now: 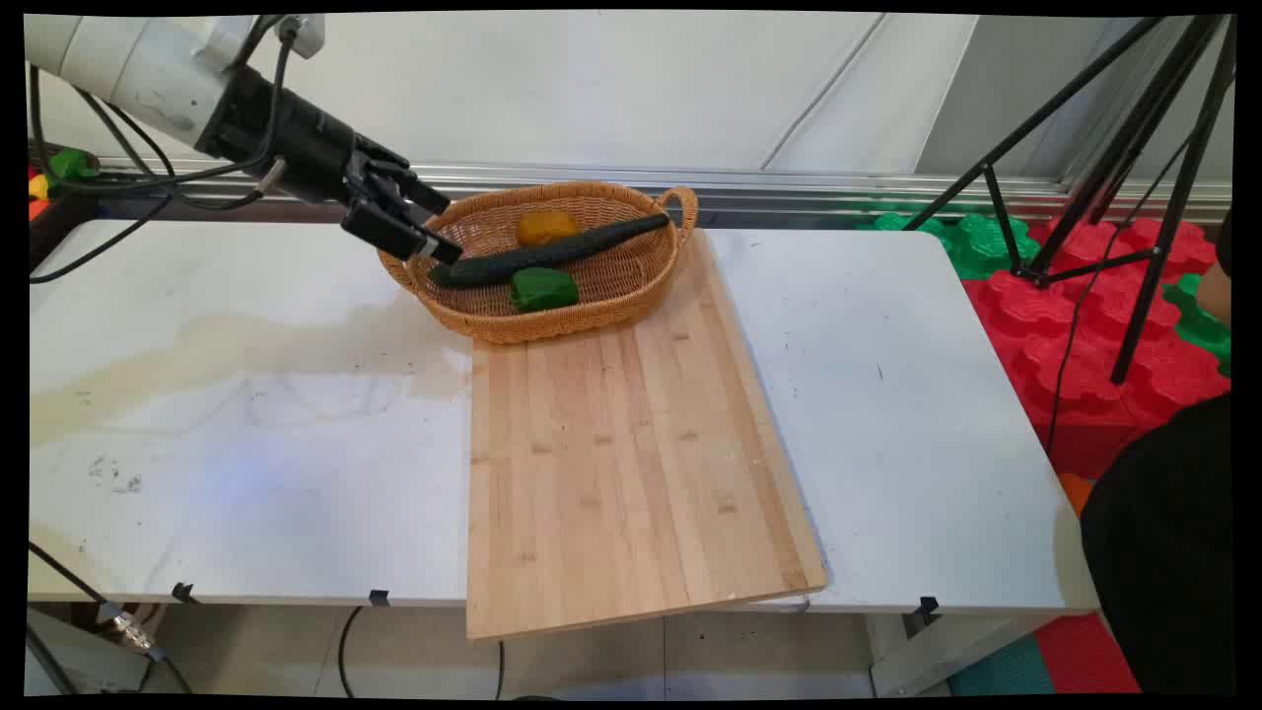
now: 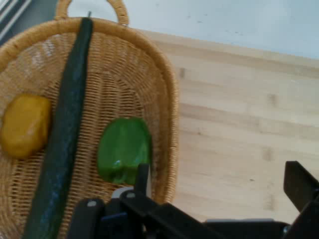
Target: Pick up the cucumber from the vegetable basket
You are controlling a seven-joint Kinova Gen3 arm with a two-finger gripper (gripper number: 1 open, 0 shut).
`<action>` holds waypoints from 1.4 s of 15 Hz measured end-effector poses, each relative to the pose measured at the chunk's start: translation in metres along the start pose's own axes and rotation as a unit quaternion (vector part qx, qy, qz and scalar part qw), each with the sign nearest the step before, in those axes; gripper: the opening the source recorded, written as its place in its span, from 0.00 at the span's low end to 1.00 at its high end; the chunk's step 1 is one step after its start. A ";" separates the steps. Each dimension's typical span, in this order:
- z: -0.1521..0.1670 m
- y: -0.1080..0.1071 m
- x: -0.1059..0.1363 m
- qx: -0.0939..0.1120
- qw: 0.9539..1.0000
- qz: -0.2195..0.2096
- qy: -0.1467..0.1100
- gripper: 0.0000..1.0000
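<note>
A woven wicker basket [image 1: 611, 296] [image 2: 164, 99] stands at the far end of a bamboo cutting board [image 1: 621, 463] [image 2: 239, 129]. Inside it lie a long dark green cucumber [image 1: 552, 253] [image 2: 62, 134], a green pepper [image 1: 543, 288] [image 2: 123, 149] and a yellow pepper [image 1: 545, 227] [image 2: 25, 125]. My gripper [image 1: 441, 227] [image 2: 219, 186] hovers at the basket's left rim, near the cucumber's end. It is open, with nothing between its fingers [image 2: 143, 180].
The white table [image 1: 246, 414] spreads to either side of the board, stained on its left half. A black tripod [image 1: 1134, 197] stands off the table's right side, over red and green foam blocks [image 1: 1075, 325]. Black cables [image 1: 128, 177] hang from the arm.
</note>
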 end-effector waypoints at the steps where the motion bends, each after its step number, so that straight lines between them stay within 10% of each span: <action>1: 0.001 -0.003 0.002 0.009 1.000 0.000 0.000 1.00; 10: 0.042 -0.054 0.011 0.083 0.996 0.012 -0.041 1.00; 21: 0.121 -0.095 -0.002 0.109 0.983 0.059 -0.133 1.00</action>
